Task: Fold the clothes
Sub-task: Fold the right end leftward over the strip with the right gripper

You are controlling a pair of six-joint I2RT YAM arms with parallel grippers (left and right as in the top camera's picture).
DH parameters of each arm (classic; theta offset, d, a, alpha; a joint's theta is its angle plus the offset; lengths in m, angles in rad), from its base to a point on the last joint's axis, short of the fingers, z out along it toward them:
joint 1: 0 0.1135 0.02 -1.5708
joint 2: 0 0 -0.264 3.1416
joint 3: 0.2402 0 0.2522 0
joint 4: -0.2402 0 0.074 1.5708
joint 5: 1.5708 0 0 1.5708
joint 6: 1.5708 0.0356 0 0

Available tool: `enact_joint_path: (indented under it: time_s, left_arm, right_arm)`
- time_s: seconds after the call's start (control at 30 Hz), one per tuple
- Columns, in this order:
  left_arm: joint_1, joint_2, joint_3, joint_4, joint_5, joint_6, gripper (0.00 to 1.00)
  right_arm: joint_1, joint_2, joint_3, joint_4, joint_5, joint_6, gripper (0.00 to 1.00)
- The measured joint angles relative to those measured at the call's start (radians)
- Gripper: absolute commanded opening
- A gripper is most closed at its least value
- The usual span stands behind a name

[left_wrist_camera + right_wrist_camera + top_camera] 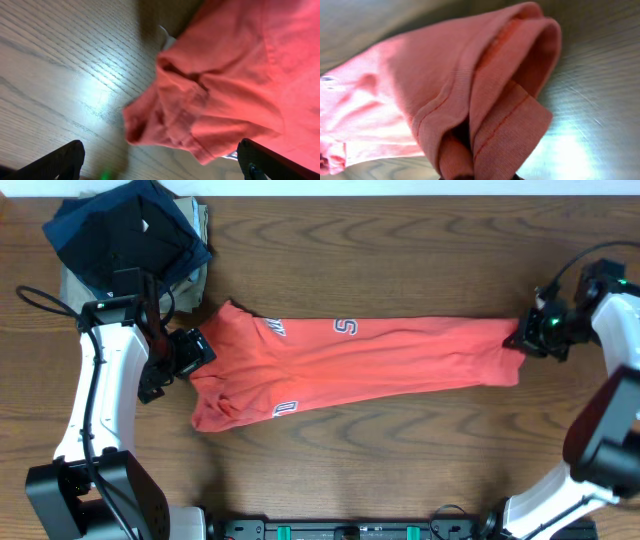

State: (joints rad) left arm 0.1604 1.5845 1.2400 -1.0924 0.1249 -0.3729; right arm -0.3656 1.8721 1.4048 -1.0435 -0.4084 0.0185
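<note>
my left claw (188,356) open at shirt (380,365) edge | my right claw (527,337) pinching its other end | on counter (400,260)

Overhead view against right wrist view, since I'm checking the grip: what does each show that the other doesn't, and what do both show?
Only overhead: the whole red shirt stretched in a long band, its white lettering, the dark clothes pile at the far left corner, and the left jaws by the shirt's left end. Only right wrist: the stitched hem close up, doubled over, running down to where the right jaws seem to pinch it. Both: the shirt's right end and the wooden table.
</note>
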Motion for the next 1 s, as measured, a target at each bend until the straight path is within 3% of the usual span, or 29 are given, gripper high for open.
enact_joint_path:
  time_s: [0.27,1.0]
  left_arm:
    - [0.0,0.0,0.0,0.016,0.0,0.0,0.98]
    - [0.0,0.0,0.0,0.027,0.0,0.0,0.98]
  right_arm:
    - [0.072,-0.144,0.0,-0.025,0.013,0.028,0.01]
    - [0.657,-0.139,0.0,0.076,0.127,0.181,0.02]
